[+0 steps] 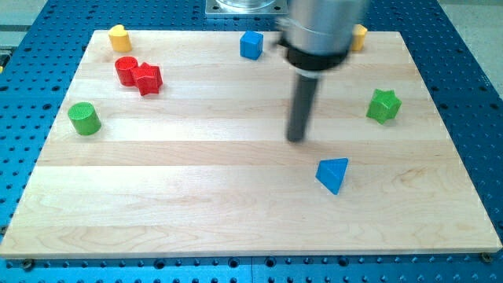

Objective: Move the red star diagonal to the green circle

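The red star [148, 79] lies at the upper left of the wooden board [196, 196], touching a red cylinder [125, 70] on its left. The green circle, a short cylinder [83, 119], stands below and to the left of them, near the board's left edge. My tip [296, 138] rests on the board near the middle, far to the right of the red star and just above and left of a blue triangular block [333, 174].
A yellow block [119, 38] sits at the top left corner. A blue cube [251, 45] is at the top middle. A second yellow block [360, 36] peeks out behind the arm. A green star [383, 106] lies at the right.
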